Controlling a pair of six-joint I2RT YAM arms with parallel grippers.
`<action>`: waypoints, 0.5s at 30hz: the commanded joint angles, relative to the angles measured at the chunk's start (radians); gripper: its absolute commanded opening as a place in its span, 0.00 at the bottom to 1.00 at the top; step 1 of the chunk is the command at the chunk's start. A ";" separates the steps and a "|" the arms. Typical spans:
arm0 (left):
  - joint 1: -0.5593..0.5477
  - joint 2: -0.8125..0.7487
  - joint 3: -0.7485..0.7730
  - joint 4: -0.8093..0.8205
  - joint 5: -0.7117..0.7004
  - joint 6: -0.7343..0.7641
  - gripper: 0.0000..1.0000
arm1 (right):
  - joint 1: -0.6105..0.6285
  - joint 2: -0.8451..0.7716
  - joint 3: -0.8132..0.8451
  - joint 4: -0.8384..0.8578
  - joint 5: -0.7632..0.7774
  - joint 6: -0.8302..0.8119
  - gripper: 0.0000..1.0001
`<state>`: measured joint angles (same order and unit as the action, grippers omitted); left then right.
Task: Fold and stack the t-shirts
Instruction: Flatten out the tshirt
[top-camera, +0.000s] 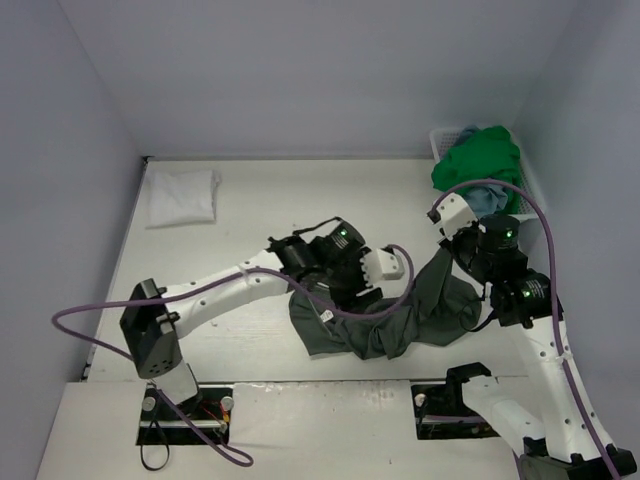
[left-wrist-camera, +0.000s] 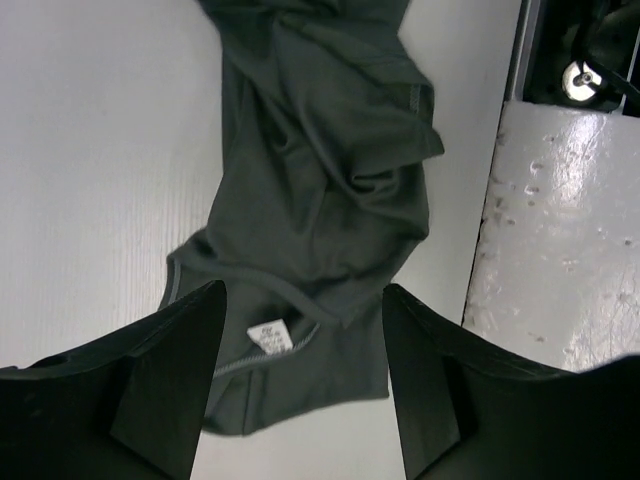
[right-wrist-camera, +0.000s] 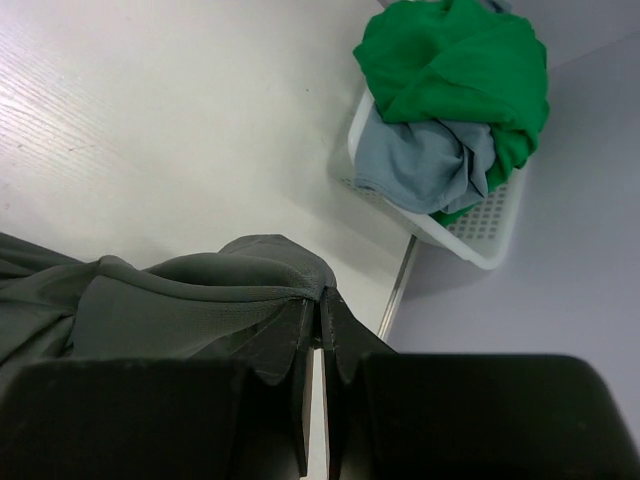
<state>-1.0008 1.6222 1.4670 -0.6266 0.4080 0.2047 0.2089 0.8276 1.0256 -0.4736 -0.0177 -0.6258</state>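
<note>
Near the front edge of the bench, right of its middle, lies the dark olive-grey t-shirt, bunched and twisted into deep folds rather than spread flat. The left wrist view shows its neckline turned up, with a paler stitched rim and a small white label inside the collar; a hemmed edge curls over towards the near edge. The left jaws hang over the collar end of this shirt, standing wide apart with nothing between them. The right jaws are pinched tight on a fold at the shirt's other end, so that the cloth rises there in a ridge off the bench. At the far left corner rests the white t-shirt, folded into a neat flat rectangle. At the far right corner stands a white slatted basket, and in it the bright green t-shirt is heaped loosely on top of the crumpled light blue t-shirt, both spilling above its rim
</note>
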 joint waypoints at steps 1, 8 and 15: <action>-0.067 0.030 0.084 0.117 -0.070 0.015 0.58 | -0.008 0.011 0.047 0.069 0.079 0.021 0.00; -0.166 0.197 0.121 0.298 -0.178 -0.077 0.61 | -0.022 -0.002 0.042 0.067 0.102 0.032 0.00; -0.246 0.337 0.191 0.393 -0.275 -0.178 0.61 | -0.029 -0.016 0.041 0.062 0.113 0.032 0.00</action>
<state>-1.2129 1.9598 1.5787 -0.3443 0.1894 0.0956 0.1883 0.8223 1.0306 -0.4744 0.0643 -0.6025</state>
